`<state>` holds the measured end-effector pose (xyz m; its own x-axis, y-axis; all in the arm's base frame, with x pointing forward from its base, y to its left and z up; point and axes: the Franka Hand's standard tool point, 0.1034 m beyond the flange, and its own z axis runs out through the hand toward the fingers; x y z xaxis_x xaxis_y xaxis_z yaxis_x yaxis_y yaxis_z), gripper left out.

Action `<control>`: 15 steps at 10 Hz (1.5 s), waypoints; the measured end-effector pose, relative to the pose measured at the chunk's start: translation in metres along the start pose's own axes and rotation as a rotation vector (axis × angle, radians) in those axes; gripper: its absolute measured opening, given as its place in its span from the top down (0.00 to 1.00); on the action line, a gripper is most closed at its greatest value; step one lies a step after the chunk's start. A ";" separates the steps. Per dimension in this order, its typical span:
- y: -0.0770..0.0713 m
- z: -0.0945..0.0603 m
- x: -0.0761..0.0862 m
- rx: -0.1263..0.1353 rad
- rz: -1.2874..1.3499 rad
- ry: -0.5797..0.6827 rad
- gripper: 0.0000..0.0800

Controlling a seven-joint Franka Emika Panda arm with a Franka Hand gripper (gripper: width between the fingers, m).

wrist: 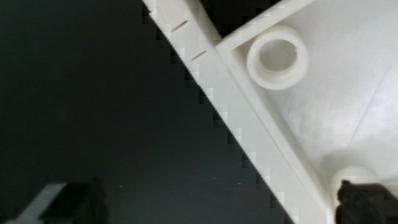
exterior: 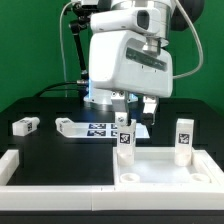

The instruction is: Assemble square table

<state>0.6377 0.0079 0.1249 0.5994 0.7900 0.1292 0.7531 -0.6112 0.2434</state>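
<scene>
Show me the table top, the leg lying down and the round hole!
table top (exterior: 160, 166), exterior view, bare inner face.
leg lying down (exterior: 25, 126), exterior view, its side.
round hole (wrist: 276, 57), wrist view, its raised ring.

1. We see a black table (exterior: 50, 150).
2. On it lie a leg (exterior: 25, 126) at the exterior view's left, the marker board (exterior: 100, 129) mid-table, and the top (exterior: 165, 168) at the right.
3. White rails (exterior: 60, 186) edge its front.
</scene>
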 end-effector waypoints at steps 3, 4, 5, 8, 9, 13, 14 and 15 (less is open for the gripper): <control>-0.026 -0.027 -0.068 0.078 0.185 -0.105 0.19; -0.033 -0.026 -0.084 0.103 0.266 -0.139 0.19; -0.039 -0.023 -0.099 0.140 0.357 -0.173 0.19; -0.041 -0.020 -0.095 0.139 0.428 -0.158 0.19; -0.041 -0.020 -0.096 0.139 0.428 -0.159 0.19; -0.109 -0.010 -0.149 0.311 0.343 -0.487 0.19; -0.127 -0.002 -0.174 0.371 0.344 -0.582 0.19; -0.127 0.001 -0.176 0.369 0.353 -0.587 0.19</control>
<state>0.4365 -0.0532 0.0702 0.7887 0.4531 -0.4156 0.4703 -0.8800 -0.0667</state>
